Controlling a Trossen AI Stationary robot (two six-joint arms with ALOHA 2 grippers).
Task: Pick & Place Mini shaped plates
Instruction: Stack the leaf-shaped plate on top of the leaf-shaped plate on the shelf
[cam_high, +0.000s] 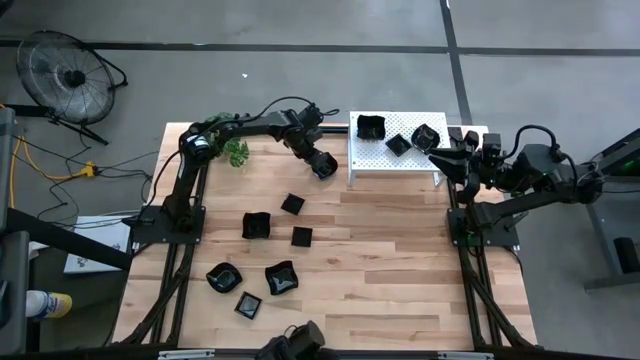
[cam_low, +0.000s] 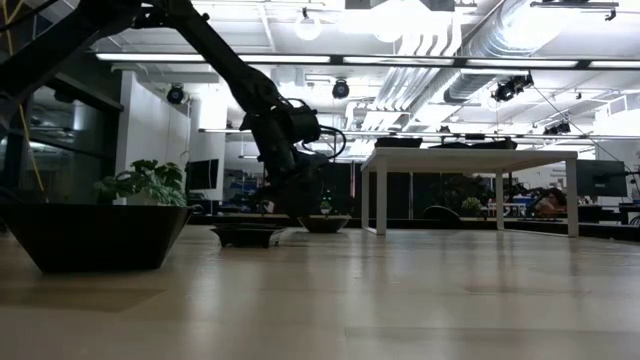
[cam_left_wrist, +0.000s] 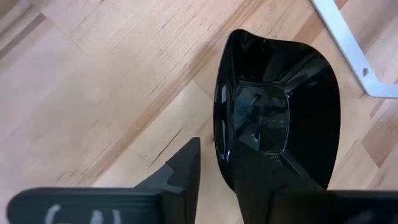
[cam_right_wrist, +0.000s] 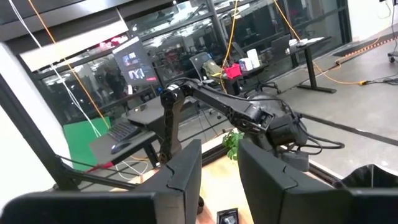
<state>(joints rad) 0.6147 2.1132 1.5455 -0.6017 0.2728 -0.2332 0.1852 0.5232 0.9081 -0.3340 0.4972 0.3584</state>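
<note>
Several mini shaped plates, small glossy black dishes, lie scattered on the wooden table (cam_high: 400, 260), among them one square plate (cam_high: 292, 204) and one wavy plate (cam_high: 281, 278). Three more sit on the white perforated rack (cam_high: 395, 160). My left gripper (cam_left_wrist: 217, 174) reaches down at a rounded-square plate (cam_left_wrist: 273, 118) that rests flat on the table just left of the rack (cam_high: 322, 165). The gripper is nearly closed, with one finger outside the plate's near rim and the other over its hollow. My right gripper (cam_right_wrist: 221, 162) waits open, raised and level, at the table's right edge (cam_high: 440, 157), holding nothing. My left gripper stands astride the plate's rim (cam_left_wrist: 216, 146), slanting down from the table's left. A thin strip of wood shows between the outer finger (cam_left_wrist: 186, 168) and the rim. The inner finger is dark against the dark hollow: I cannot tell whether it touches.
The rack's white leg (cam_left_wrist: 348, 56) stands close beside the plate at my left gripper. A small green plant (cam_high: 235, 152) sits at the table's far left. One plate (cam_low: 100, 235) lies close to the low camera. Bare wood lies across the table's right half.
</note>
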